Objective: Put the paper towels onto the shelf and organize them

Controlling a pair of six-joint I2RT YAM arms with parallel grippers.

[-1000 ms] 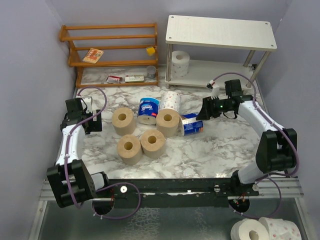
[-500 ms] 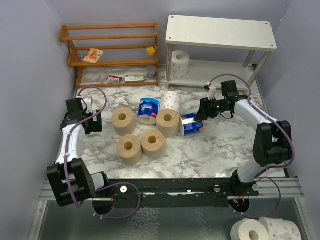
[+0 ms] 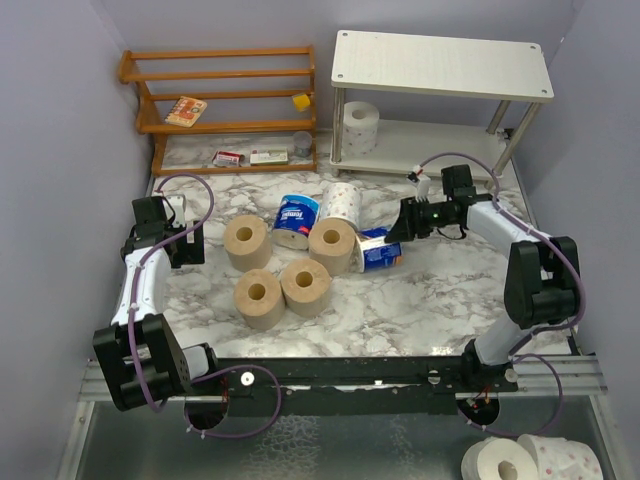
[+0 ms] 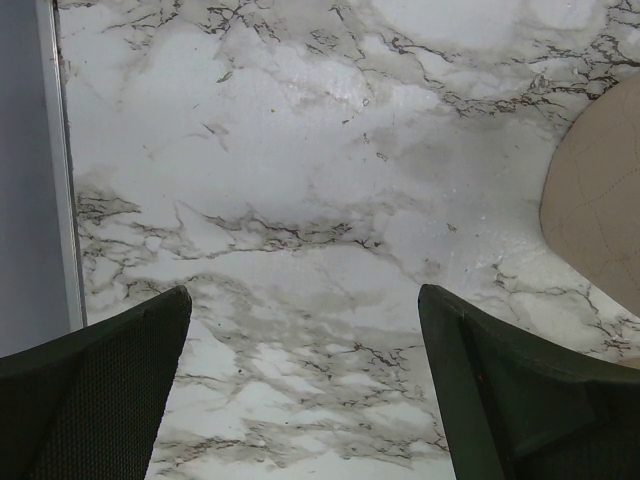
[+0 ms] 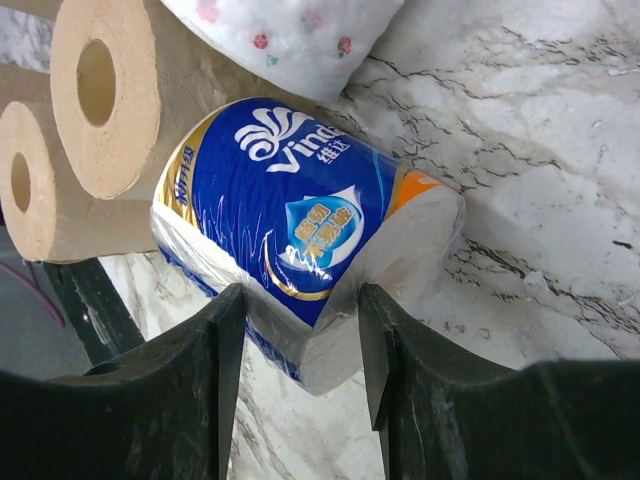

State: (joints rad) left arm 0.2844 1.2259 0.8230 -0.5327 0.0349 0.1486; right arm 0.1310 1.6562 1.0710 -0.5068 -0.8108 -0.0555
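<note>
A: Marble-patterned worktop, lilac walls all round, wooden rack at back left. Starting at the left: left claw spread wide over bare marble, holding nothing. Worth moving?

B: No. Best left parked, well apart from the action. Next along?

A: Tan rolls, four, clustered mid-worktop on their ends. Behind them an upright blue roll and a loose dotted roll on its side. Then the lying blue roll, on its side on the marble, touching the nearest tan one. Right claw astride its near end, one finger pressed into the wrapper on each side.

B: Looks like a pinch close to the clear-film end rather than mid-body. Slick wrapper, soft paper: squeeze enough to dent, not to crush. Then lift straight up, clear of the tan neighbour and the loose dotted roll. No dragging.

A: And the destination?

B: Far right, at the back: shelf, white boards on silver legs. Shelved dotted roll already standing at the left of the lower board. Probably wisest to carry high, come in from the open front, steer between the legs and set down just beside that roll. Release only once settled.
</note>
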